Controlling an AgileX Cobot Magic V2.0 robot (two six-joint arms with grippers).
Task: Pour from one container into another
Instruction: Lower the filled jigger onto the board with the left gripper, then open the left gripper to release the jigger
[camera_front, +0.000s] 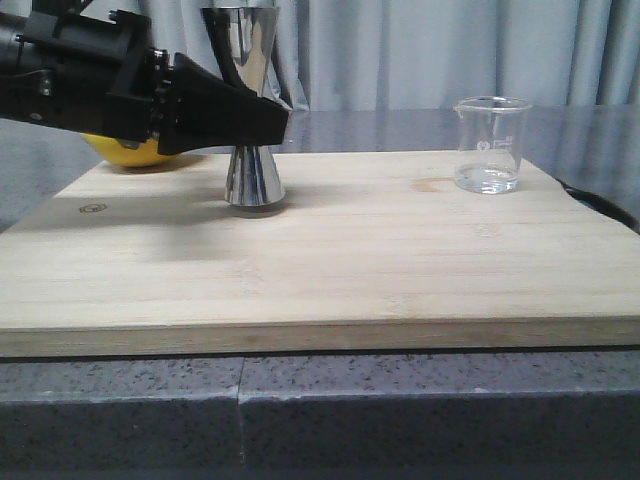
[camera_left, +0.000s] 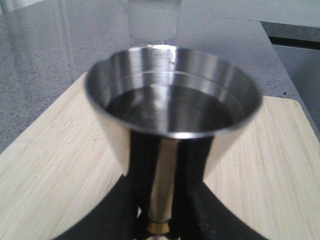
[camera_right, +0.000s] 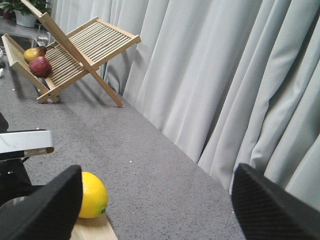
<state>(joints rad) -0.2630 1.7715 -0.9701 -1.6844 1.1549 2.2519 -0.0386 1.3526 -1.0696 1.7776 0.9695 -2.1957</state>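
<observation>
Front view, left to right: one yellow lemon lies at the far left edge of the pale bamboo cutting board, partly hidden behind the black left gripper, whose fingers are clamped on the narrow waist of the single tall, shiny steel hourglass jigger; the jigger is held almost upright just over the board, left of centre. The left wrist view shows the dark inside of the jigger's upper cup and the thin gold band between the fingers. Well apart, near the board's far right corner, stands the one small clear glass beaker, upright, with a pouring lip, faint white print and a shallow pool of clear liquid at its bottom. The right gripper appears only in its own wrist view, fingers spread wide with nothing between them (it looks over the grey counter at the lemon, a curtain and one wooden rack bearing two fruits). The beaker is probably light, rigid, slippery and fragile; a moderate grip across its mid-wall, below the lip, seems best. The jigger is stiff, smooth and top-heavy.
</observation>
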